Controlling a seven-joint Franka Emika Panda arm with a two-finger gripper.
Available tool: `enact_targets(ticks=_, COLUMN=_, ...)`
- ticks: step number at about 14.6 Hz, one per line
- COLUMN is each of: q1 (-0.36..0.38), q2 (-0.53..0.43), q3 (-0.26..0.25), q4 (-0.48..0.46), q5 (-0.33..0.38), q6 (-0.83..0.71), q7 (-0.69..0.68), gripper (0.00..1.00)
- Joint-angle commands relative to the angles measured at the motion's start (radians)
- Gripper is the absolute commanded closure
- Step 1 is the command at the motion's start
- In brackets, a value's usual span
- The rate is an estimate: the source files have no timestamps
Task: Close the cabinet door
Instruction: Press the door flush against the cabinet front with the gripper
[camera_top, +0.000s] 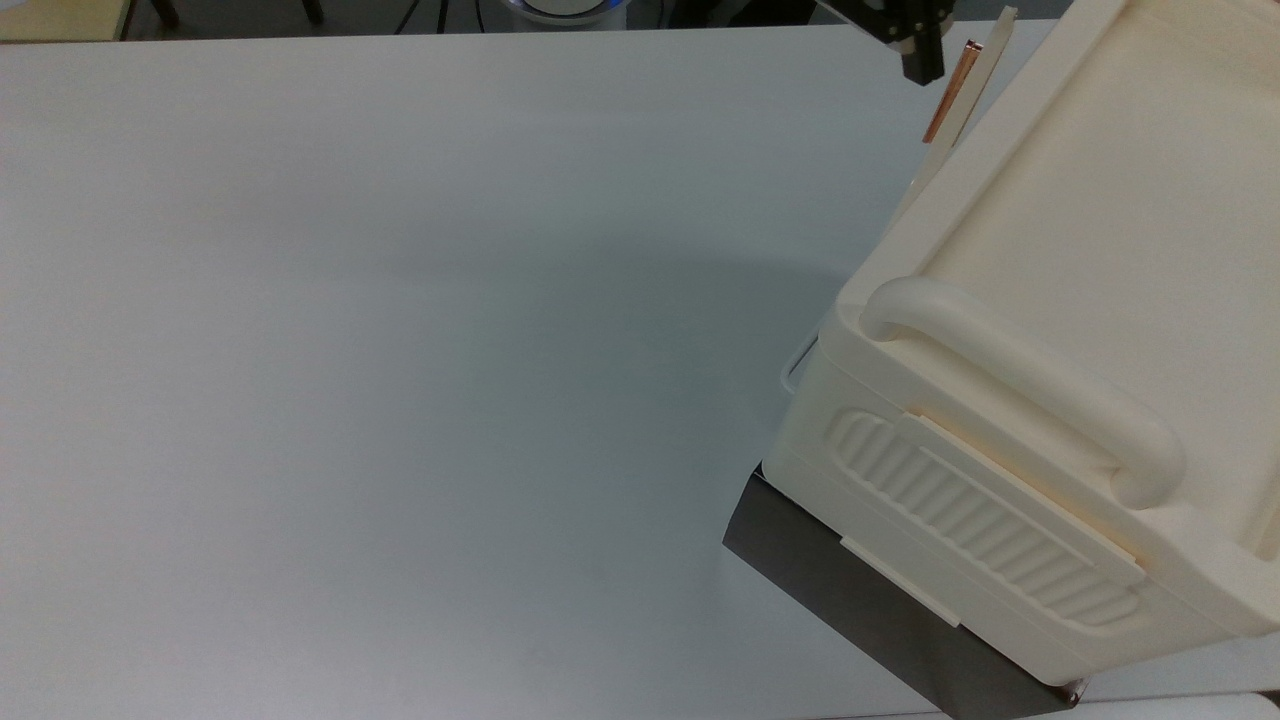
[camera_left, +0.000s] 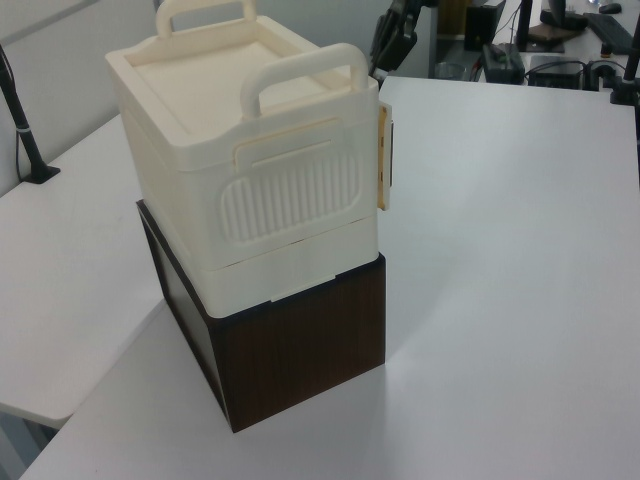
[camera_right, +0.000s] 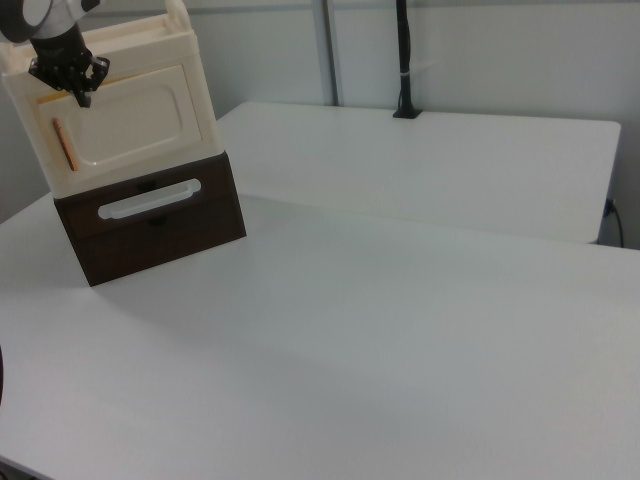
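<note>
the cabinet door (camera_right: 130, 125) stands nearly flush with the cabinet (camera_top: 1080, 330) — its handle (camera_top: 951, 91) end just ajar in the top view's upper right. the gripper (camera_top: 921, 62) sits just left of that handle there, on the door's outer face; whether its jaws are spread or pressed together i cannot tell.

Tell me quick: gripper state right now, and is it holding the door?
Gripper: holds nothing; it sits just off the cabinet door near the orange-brown handle.
</note>
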Motion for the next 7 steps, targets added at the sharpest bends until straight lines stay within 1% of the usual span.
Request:
enact_targets(ticks=1, q1=0.024, q2=0.018, q3=-0.010, q4=-0.019, q5=0.015, q6=0.075, q7=-0.074, gripper=0.95)
enact_targets(ticks=3, q1=0.047, q2=0.039, q3=-0.010, q4=-0.019, q5=0.006, q6=0.140, q7=-0.090, gripper=0.95)
enact_targets(ticks=7, q1=0.044, q2=0.053, q3=-0.012, q4=-0.018, q5=-0.013, q6=0.146, q7=-0.095, gripper=0.95)
